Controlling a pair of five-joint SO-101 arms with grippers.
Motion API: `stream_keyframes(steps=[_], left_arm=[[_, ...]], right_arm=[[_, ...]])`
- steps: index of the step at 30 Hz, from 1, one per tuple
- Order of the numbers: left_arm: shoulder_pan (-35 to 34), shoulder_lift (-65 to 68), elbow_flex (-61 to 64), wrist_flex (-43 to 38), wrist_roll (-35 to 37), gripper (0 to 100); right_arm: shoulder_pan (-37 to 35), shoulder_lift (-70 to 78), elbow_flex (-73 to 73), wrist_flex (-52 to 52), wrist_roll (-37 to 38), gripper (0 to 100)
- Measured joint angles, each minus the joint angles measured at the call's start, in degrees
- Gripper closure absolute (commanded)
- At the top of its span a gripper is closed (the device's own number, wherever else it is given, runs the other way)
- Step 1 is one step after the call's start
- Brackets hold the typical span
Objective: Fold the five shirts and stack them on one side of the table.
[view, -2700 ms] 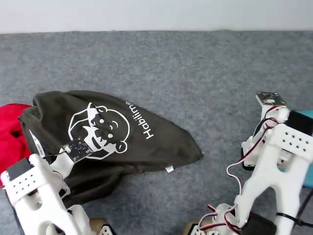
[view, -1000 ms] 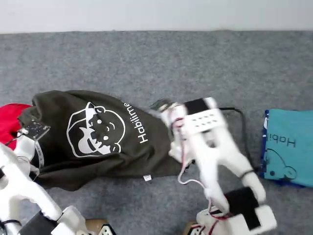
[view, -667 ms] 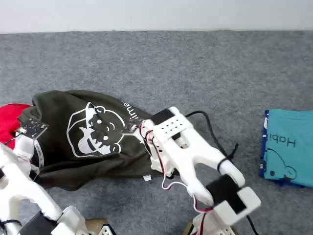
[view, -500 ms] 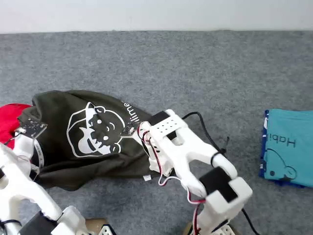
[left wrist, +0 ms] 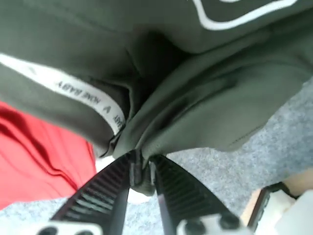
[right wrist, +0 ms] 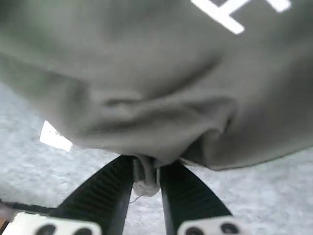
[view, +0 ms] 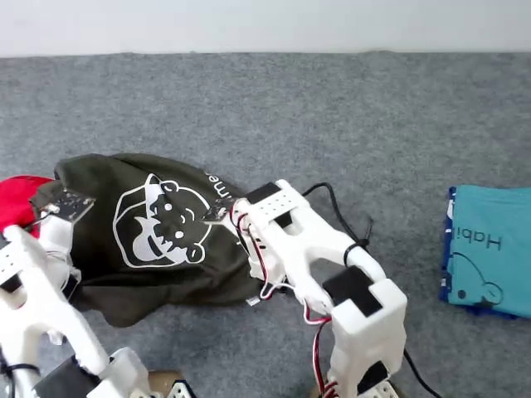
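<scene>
A dark olive shirt with a white cartoon print lies crumpled on the left half of the grey carpeted table. My left gripper is shut on a fold of the olive shirt at its left edge, beside a red shirt. My right gripper is shut on the bunched hem of the olive shirt at its right end. In the high view the right arm stretches over that hem and the left arm stands at the lower left.
A folded teal shirt lies at the right edge of the table. The red shirt peeks out from under the olive one at the far left. A white label hangs off the olive hem.
The right arm swung from the far right across the table to the olive shirt's right hem and shut on it. The shirt's right end has bunched leftward. The left arm moved left to the shirt's left edge.
</scene>
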Motion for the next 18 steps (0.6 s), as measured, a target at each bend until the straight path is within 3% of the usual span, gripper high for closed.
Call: stream_keyframes(steps=[5,10,18], left_arm=[[2.0,-1.4,-2.5,3.3,1.8,98],[6.8,-10.5,-5.4,6.9,4.4,98],[16.3,-26.4,-9.8,3.0,20.8,98]], right_arm=[[1.7,1.0,-5.8,7.6,0.5,99.0],[8.7,-2.3,-15.0,14.8,2.6,99.0],[18.9,-16.6,-28.6,20.0,6.9,99.0]])
